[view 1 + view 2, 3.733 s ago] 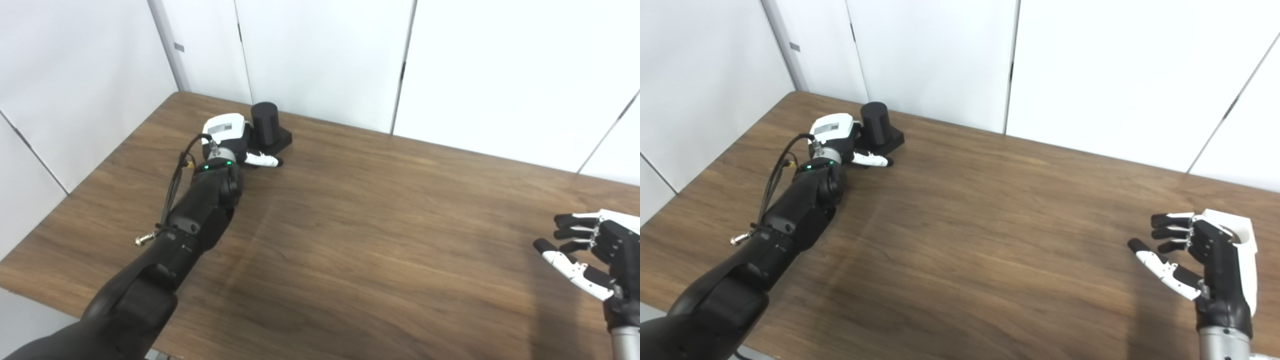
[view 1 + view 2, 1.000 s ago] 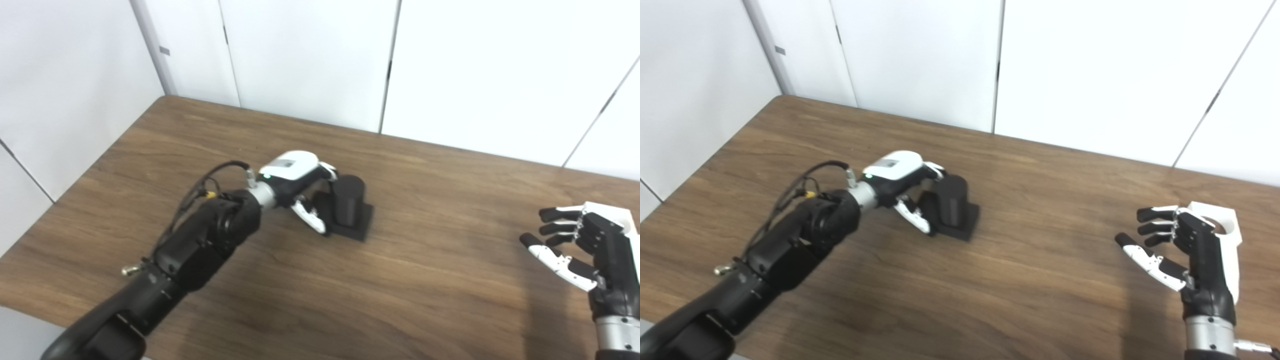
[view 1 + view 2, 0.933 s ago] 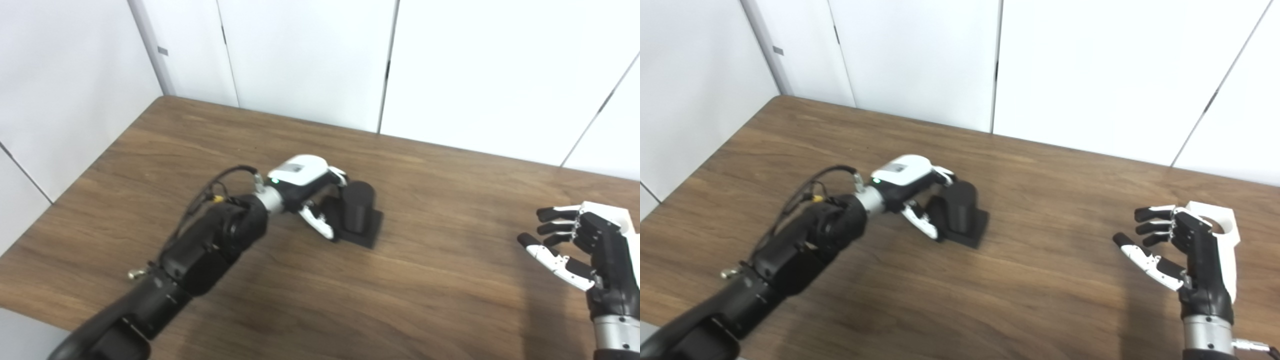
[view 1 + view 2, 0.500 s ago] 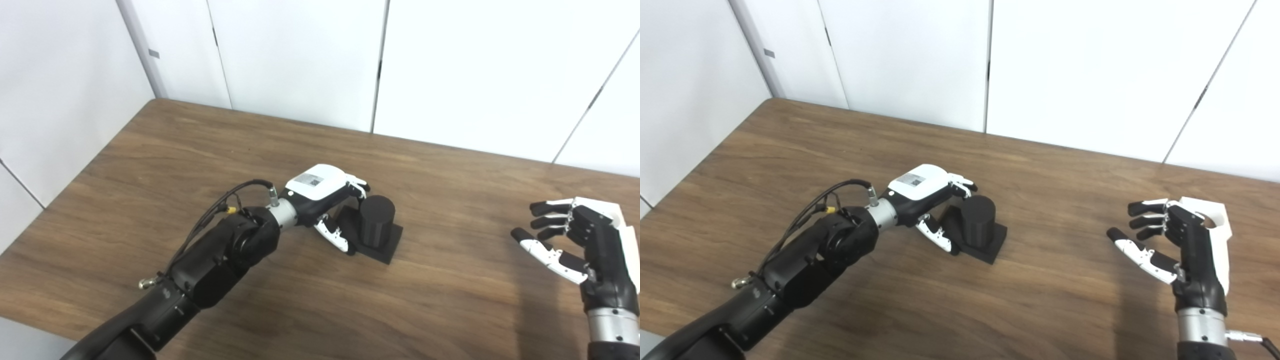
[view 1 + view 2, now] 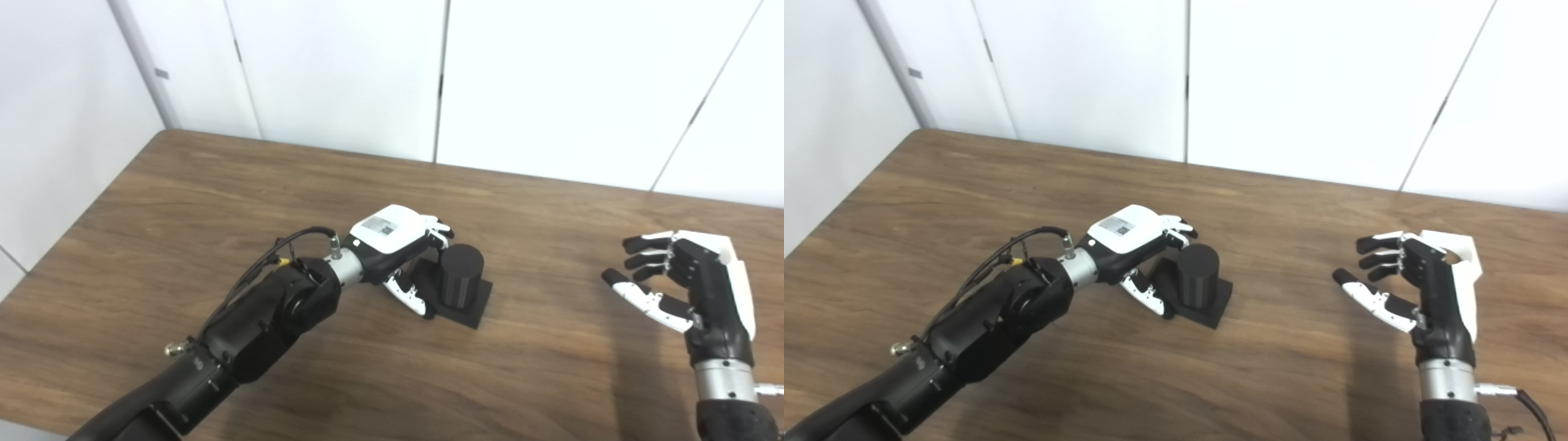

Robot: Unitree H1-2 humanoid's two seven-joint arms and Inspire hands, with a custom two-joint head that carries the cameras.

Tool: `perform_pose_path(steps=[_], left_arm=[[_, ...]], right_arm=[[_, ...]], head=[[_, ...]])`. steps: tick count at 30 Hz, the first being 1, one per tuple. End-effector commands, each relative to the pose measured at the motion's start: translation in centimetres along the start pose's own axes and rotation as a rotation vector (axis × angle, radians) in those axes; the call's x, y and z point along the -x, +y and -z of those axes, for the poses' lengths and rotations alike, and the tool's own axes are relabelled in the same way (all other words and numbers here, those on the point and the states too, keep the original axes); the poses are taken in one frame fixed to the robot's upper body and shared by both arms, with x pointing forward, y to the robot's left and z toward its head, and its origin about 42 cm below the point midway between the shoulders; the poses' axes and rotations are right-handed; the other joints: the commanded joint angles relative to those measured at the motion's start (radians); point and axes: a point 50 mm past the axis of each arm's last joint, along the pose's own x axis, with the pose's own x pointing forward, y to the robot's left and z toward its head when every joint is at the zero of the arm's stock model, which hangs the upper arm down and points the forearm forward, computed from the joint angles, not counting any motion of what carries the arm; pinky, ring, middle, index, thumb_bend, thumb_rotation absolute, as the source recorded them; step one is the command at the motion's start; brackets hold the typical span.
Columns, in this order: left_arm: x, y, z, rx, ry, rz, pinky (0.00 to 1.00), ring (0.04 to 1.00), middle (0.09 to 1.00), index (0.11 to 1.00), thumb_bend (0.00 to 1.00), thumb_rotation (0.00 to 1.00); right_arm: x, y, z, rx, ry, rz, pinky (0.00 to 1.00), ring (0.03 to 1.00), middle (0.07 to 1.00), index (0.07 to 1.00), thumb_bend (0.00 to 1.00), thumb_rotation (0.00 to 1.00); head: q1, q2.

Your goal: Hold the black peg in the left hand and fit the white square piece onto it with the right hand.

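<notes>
The black peg (image 5: 460, 274), a short cylinder on a square black base, stands on the wooden table (image 5: 539, 380) near its middle. My left hand (image 5: 398, 240) is shut on it, with fingers around its far side and the thumb low on its near side. My right hand (image 5: 680, 283) hovers at the right of the table, open and empty, fingers apart and curled. The white square piece (image 5: 1461, 248), with a round hole, shows just behind the right hand and is mostly hidden by it. I cannot tell whether the hand touches it.
White wall panels (image 5: 343, 73) stand behind the table's far edge and along its left side. A black cable (image 5: 269, 269) loops off my left forearm. Bare wood lies between the peg and my right hand.
My left hand has dragged the black peg from the table's far left corner to its middle. The camera has turned to the right. My right hand has stayed open at the right.
</notes>
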Motion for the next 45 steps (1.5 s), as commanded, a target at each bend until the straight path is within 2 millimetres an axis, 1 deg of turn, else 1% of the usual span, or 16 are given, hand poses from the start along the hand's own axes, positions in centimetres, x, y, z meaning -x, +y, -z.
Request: perform_pose_path(steps=[1,3,5,6,7,9,13,15,20,21,29,30,32,34,38,45], left_arm=[[0.8,-4.7,-0.2,-0.045,0.004,0.227,0.74,0.923,0.885,0.494,0.52,0.07],[1.1,-4.7,0.3,-0.052,0.003,0.236,0.73,0.914,0.882,0.493,0.52,0.07],[1.5,-4.6,0.8,-0.057,0.003,0.243,0.73,0.905,0.88,0.493,0.52,0.07],[1.7,-4.6,0.9,-0.059,0.004,0.249,0.73,0.902,0.881,0.493,0.52,0.07],[2.0,-4.6,1.2,-0.06,0.006,0.252,0.74,0.902,0.882,0.493,0.52,0.07],[2.4,-4.7,1.6,-0.058,0.005,0.249,0.74,0.897,0.877,0.493,0.52,0.07],[3.1,-5.1,2.4,-0.049,0.004,0.242,0.74,0.896,0.878,0.493,0.52,0.07],[3.3,-5.2,2.7,-0.047,0.0,0.237,0.74,0.891,0.879,0.492,0.52,0.07],[3.8,-5.6,3.3,-0.041,-0.01,0.24,0.74,0.874,0.873,0.493,0.52,0.07],[3.9,-5.6,3.3,-0.04,-0.011,0.239,0.74,0.875,0.87,0.493,0.52,0.07],[4.7,-5.5,3.8,-0.034,-0.031,0.195,0.72,0.86,0.851,0.491,0.52,0.06],[4.8,-5.4,3.9,-0.039,-0.034,0.19,0.71,0.853,0.847,0.491,0.52,0.06],[4.9,-5.3,3.9,-0.043,-0.036,0.185,0.71,0.847,0.842,0.491,0.52,0.06],[5.0,-5.2,4.0,-0.038,-0.035,0.184,0.71,0.849,0.844,0.491,0.52,0.06],[5.2,-5.0,4.2,-0.031,-0.035,0.179,0.71,0.851,0.841,0.491,0.52,0.06],[5.3,-4.9,4.4,-0.02,-0.036,0.178,0.7,0.844,0.834,0.49,0.52,0.06]], right_arm=[[-1.0,0.1,-1.6,-0.017,-0.105,0.022,0.4,0.508,0.605,0.489,0.5,0.11],[-1.0,0.2,-1.8,-0.02,-0.109,0.02,0.4,0.506,0.601,0.489,0.5,0.11],[-1.2,0.1,-2.3,-0.009,-0.121,0.018,0.41,0.511,0.607,0.489,0.5,0.12],[-1.5,-0.1,-2.7,0.011,-0.136,0.018,0.41,0.515,0.608,0.489,0.5,0.12],[-1.8,-0.3,-3.1,0.038,-0.152,0.017,0.41,0.519,0.607,0.489,0.5,0.12],[-2.7,-1.0,-4.1,0.098,-0.19,0.016,0.4,0.515,0.602,0.49,0.5,0.12],[-4.9,-2.9,-6.1,0.38,-0.326,-0.043,0.37,0.499,0.606,0.49,0.5,0.12],[-5.8,-3.5,-7.0,0.456,-0.343,-0.057,0.4,0.522,0.618,0.491,0.5,0.12],[-9.5,-5.5,-10.0,0.804,-0.337,-0.104,0.48,0.617,0.681,0.496,0.5,0.14],[-10.0,-5.7,-10.3,0.838,-0.322,-0.115,0.5,0.649,0.713,0.497,0.5,0.14],[-16.2,-8.3,-11.2,1.086,-0.217,-0.258,0.57,0.729,0.766,0.498,0.51,0.14],[-16.9,-8.7,-11.3,1.112,-0.193,-0.292,0.59,0.747,0.784,0.611,0.61,0.16],[-18.0,-9.3,-11.5,1.168,-0.151,-0.346,0.61,0.784,0.828,0.719,0.7,0.19],[-18.8,-9.8,-11.4,1.221,-0.127,-0.365,0.62,0.812,0.86,0.736,0.75,0.22],[-20.3,-10.4,-10.7,1.306,-0.08,-0.368,0.65,0.858,0.908,0.718,0.81,0.18],[-22.3,-11.3,-9.4,1.321,0.008,-0.392,0.76,0.897,0.924,0.726,0.74,0.16]], head=[[-0.042,0.003],[-0.083,0.004],[-0.185,-0.002],[-0.185,-0.002],[-0.242,-0.009],[-0.293,-0.021],[-0.394,-0.055],[-0.415,-0.059],[-0.494,-0.091],[-0.494,-0.091],[-0.549,-0.137],[-0.553,-0.138],[-0.561,-0.14],[-0.568,-0.144],[-0.597,-0.164],[-0.61,-0.172]])
